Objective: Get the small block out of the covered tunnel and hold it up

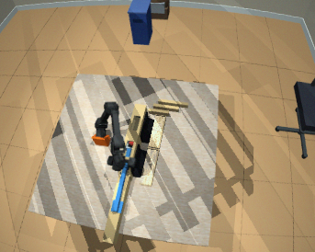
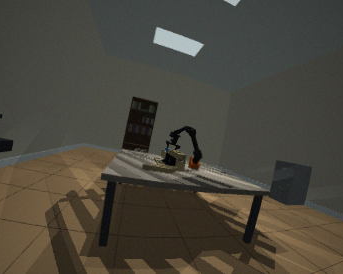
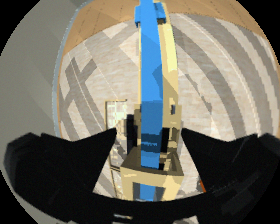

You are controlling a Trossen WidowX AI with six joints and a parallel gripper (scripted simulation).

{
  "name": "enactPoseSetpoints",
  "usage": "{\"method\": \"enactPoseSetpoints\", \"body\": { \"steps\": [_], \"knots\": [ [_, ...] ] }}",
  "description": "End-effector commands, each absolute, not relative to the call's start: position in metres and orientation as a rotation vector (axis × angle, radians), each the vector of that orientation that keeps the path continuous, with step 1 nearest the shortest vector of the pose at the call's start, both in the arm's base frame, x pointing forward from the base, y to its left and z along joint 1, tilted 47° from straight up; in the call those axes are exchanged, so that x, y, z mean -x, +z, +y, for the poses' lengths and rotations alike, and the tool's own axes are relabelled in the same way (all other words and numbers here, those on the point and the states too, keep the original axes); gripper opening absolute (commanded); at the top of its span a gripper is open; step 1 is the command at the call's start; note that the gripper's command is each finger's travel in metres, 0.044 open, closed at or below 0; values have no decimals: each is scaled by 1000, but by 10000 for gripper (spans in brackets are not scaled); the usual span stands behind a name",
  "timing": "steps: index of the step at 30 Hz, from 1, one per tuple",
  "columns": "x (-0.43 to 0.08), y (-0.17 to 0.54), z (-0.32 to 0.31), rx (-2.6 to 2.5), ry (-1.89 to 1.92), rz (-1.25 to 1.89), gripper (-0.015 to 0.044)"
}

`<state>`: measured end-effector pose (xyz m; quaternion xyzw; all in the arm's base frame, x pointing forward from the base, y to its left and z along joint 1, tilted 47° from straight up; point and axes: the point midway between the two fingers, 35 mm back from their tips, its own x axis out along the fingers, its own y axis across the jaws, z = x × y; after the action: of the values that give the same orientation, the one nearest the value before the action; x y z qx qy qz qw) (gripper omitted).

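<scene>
Block (image 1: pixel 130 143) lies near the wide-open jaws, beside the blue handle (image 1: pixel 120 186) (image 2: pixel 167 150) (image 3: pixel 151 85).

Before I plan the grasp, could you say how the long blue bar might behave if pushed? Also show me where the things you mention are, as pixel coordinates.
The blue bar (image 1: pixel 121 184) (image 3: pixel 151 85) looks straight, so probably stiff. Lying along the wooden track (image 1: pixel 110 227) (image 3: pixel 169 65), it would likely slide lengthwise rather than roll.
</scene>
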<state>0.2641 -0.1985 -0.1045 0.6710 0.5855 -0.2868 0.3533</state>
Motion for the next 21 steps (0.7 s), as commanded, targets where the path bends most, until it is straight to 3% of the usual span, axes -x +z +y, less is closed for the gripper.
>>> {"method": "enactPoseSetpoints", "body": {
  "steps": [1,10,21],
  "knots": [
    [-263,-109,-192,-1745,-743,1516,440],
    [-262,-118,-182,-1745,-742,1517,440],
    [-264,-114,-188,-1733,-740,1510,151]
  ]
}}
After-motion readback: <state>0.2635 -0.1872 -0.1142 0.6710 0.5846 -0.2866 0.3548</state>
